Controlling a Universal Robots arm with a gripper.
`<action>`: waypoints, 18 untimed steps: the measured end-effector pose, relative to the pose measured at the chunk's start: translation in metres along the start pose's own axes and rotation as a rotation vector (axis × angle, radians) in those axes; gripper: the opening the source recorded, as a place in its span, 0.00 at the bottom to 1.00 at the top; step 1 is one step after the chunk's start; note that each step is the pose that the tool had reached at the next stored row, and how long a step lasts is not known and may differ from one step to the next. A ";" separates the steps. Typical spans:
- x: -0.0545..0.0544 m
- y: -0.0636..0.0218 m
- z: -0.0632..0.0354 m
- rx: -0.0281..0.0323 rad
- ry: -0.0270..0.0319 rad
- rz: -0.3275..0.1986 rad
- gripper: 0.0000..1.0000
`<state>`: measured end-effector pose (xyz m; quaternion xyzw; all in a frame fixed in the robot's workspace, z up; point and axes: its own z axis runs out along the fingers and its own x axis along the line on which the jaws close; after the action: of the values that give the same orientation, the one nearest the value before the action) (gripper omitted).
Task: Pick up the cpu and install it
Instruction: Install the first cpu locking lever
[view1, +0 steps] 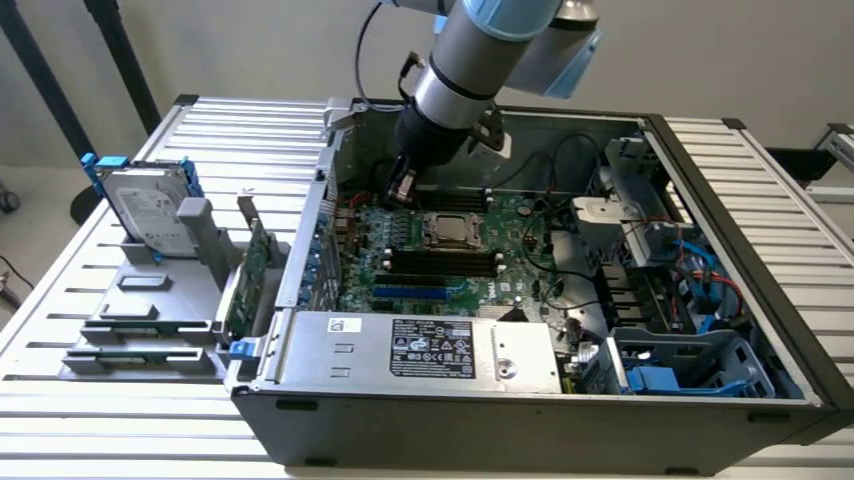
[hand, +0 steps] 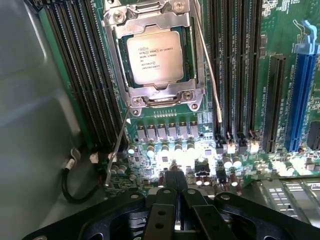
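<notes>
My gripper (view1: 400, 188) hangs clenched shut and empty over the motherboard (view1: 518, 216), just beside the socket frame (hand: 159, 96). The cpu (hand: 154, 54) already lies seated inside it. Placing looks done to me; the thin retention lever (hand: 119, 145) seems unlatched.

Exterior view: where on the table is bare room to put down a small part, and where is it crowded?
Bare slats of the ribbed metal table lie between the grey plastic racks and the near edge, behind those racks, and on the exterior view's right of the open black computer case. Inside it is crowded: green motherboard, cables, drive bays.
</notes>
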<state>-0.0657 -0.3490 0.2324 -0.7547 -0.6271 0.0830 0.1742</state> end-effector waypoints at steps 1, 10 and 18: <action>0.000 -0.0002 0.0000 -0.0001 0.0075 0.007 0.11; 0.000 -0.0037 -0.0028 0.0010 0.0767 0.068 0.11; 0.000 -0.0070 -0.0074 -0.0007 0.1311 0.127 0.11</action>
<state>-0.0696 -0.3490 0.2418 -0.7969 -0.5651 0.0441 0.2090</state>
